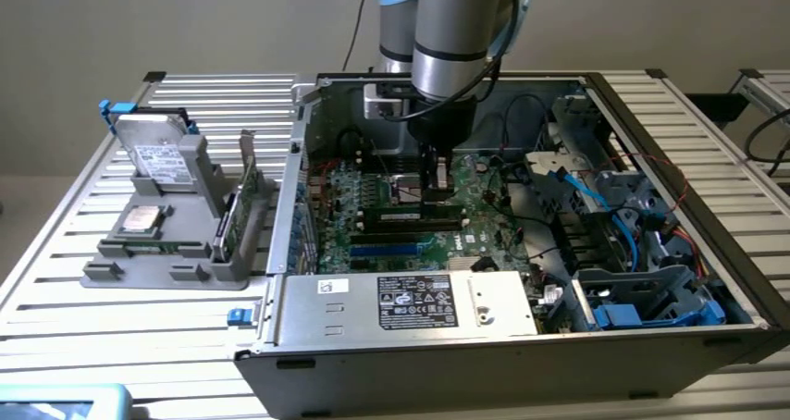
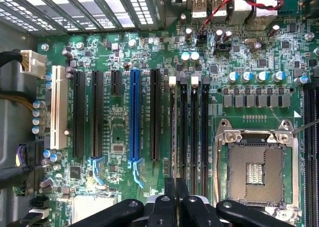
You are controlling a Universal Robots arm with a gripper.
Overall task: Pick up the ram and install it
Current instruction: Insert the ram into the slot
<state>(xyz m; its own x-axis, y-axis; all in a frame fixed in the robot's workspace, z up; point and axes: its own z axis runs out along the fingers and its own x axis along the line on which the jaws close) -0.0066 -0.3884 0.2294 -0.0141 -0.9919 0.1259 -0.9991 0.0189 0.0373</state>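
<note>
Exterior view shows you the claw down inside the computer case, its fingers pressed together. It is directly over the ram, which lies along a slot on the motherboard.

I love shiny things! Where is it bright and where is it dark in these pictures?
Exterior view: the table is bright, the board lies in shade inside the case. Wrist view: white glare comes through the vent slots, the socket's metal frame glints, and the gripper is a dark shape.
</note>
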